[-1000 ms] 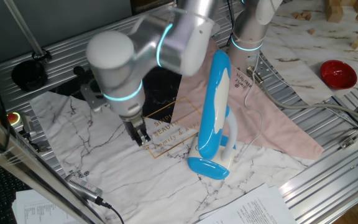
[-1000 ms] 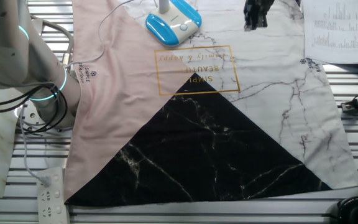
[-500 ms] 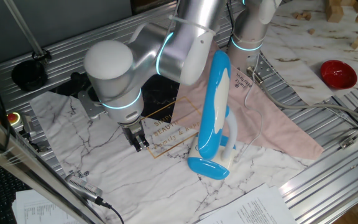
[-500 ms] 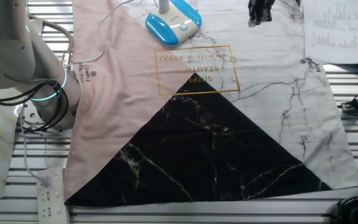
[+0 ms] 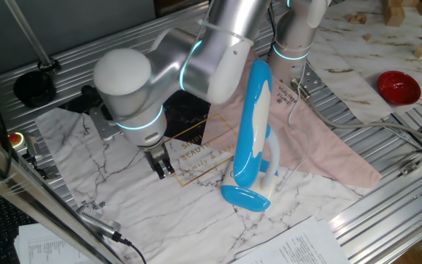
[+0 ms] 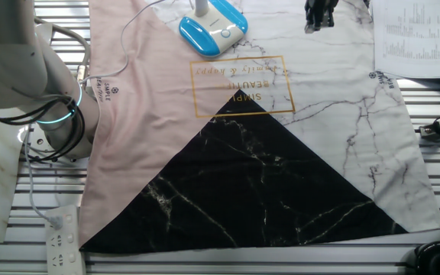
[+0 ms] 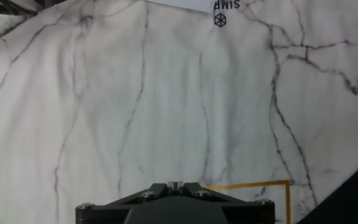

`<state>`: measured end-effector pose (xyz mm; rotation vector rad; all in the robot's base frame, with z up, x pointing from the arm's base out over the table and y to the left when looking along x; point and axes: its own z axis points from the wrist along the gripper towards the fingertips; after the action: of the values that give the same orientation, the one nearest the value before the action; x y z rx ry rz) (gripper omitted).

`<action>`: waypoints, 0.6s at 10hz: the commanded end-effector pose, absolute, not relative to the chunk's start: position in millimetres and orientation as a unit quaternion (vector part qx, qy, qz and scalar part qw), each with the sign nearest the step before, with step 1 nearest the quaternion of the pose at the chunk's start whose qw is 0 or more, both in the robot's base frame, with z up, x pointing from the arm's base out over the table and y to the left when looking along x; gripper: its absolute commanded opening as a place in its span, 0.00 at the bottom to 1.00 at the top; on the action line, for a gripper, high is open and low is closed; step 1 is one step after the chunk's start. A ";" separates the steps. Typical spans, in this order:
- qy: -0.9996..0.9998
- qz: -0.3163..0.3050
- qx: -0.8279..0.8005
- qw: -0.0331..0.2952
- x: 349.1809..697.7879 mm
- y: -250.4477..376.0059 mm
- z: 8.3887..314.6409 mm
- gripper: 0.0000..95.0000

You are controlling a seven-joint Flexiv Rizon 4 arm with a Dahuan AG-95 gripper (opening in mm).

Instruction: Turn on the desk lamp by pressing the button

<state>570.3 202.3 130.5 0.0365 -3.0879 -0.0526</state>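
The desk lamp stands folded up on the marble-print cloth, its long blue and white head (image 5: 256,117) rising from an oval blue base (image 5: 243,198). The other fixed view shows only that base (image 6: 211,27), with a small round button (image 6: 224,32) on its white top. My gripper (image 5: 163,168) hangs low over the white cloth to the left of the lamp, a good hand's width from the base, and appears at the top edge of the other fixed view (image 6: 319,15). In the hand view the fingertips (image 7: 175,185) meet with nothing between them, over bare cloth; no lamp shows there.
A red bowl (image 5: 398,86) sits far right on the marble table. The lamp's white cable (image 6: 132,23) runs over the pink cloth toward the arm's base (image 6: 56,114). Printed sheets (image 5: 306,246) lie at the front edge, a power strip (image 6: 61,244) beside the cloth.
The arm has barely moved, and the gripper is about as far from the lamp base as before. The lamp has not moved.
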 end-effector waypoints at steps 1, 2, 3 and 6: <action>-0.998 -0.045 0.041 0.035 568.7 201.7 131.2 0.00; -0.997 -0.046 0.053 0.037 568.7 201.7 131.2 0.00; -0.996 -0.045 0.064 0.042 568.7 201.7 131.2 0.00; -0.991 -0.046 0.113 0.049 568.7 201.7 131.2 0.00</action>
<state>569.3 201.8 131.2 0.2415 -3.0259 -0.1795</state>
